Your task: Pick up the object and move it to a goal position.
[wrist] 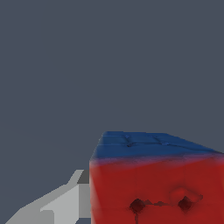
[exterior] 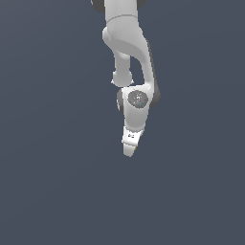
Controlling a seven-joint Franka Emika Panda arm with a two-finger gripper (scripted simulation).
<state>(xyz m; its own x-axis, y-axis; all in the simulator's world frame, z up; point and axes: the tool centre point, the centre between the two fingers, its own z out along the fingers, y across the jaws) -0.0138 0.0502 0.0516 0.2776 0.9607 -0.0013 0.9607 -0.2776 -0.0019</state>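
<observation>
In the exterior view my white gripper (exterior: 129,152) points down from the arm, its fingers close together. A tiny orange speck of the object (exterior: 136,149) shows at the fingertips' edge on the exterior view's right. The wrist view is very close: the object (wrist: 157,183) fills the corner as a cube with a red face and a blue face. One grey-white finger (wrist: 65,203) lies flush against the cube's side. The other finger is out of frame. The gripper looks shut on the cube.
A plain dark grey-blue surface surrounds the arm in both views, with no other objects, edges or goal marker visible. The arm's upper links (exterior: 127,43) rise toward the top of the exterior view.
</observation>
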